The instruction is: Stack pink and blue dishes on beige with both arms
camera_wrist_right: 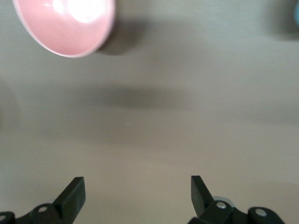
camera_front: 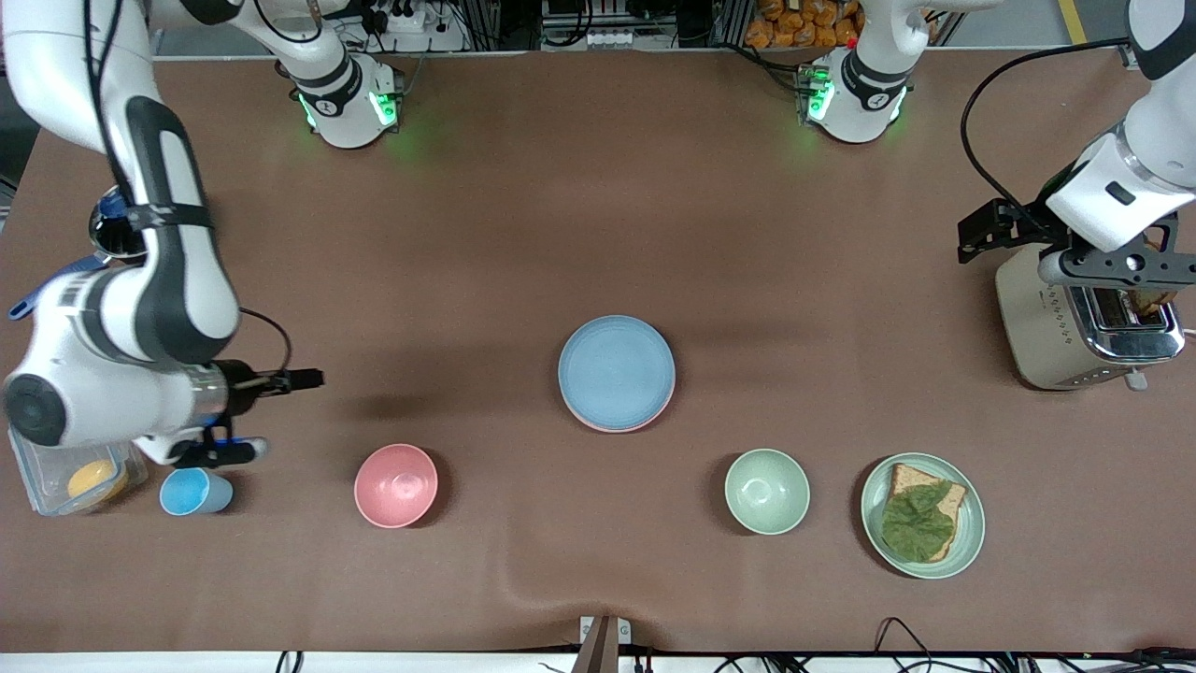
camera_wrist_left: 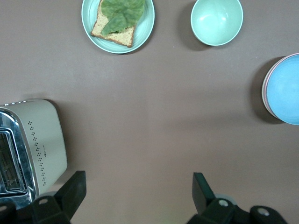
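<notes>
The light blue plate (camera_front: pixel 617 370) lies on top of a stack in the middle of the table, with the pink plate's rim (camera_front: pixel 619 428) peeking out beneath it. No beige plate shows; anything under the pink one is hidden. The left wrist view catches the blue plate (camera_wrist_left: pixel 286 89) at its edge. My left gripper (camera_front: pixel 1133 279) hangs open over the toaster, its fingers (camera_wrist_left: pixel 74 189) wide apart around nothing. My right gripper (camera_front: pixel 271 416) is open over bare table between the blue cup and the pink bowl, holding nothing (camera_wrist_right: pixel 138 189).
A beige toaster (camera_front: pixel 1065 327) stands at the left arm's end. Nearer the front camera sit a green bowl (camera_front: pixel 767 491), a green plate (camera_front: pixel 972 537) with bread and lettuce, a pink bowl (camera_front: pixel 395 484), a blue cup (camera_front: pixel 192 492) and a clear container (camera_front: pixel 56 477).
</notes>
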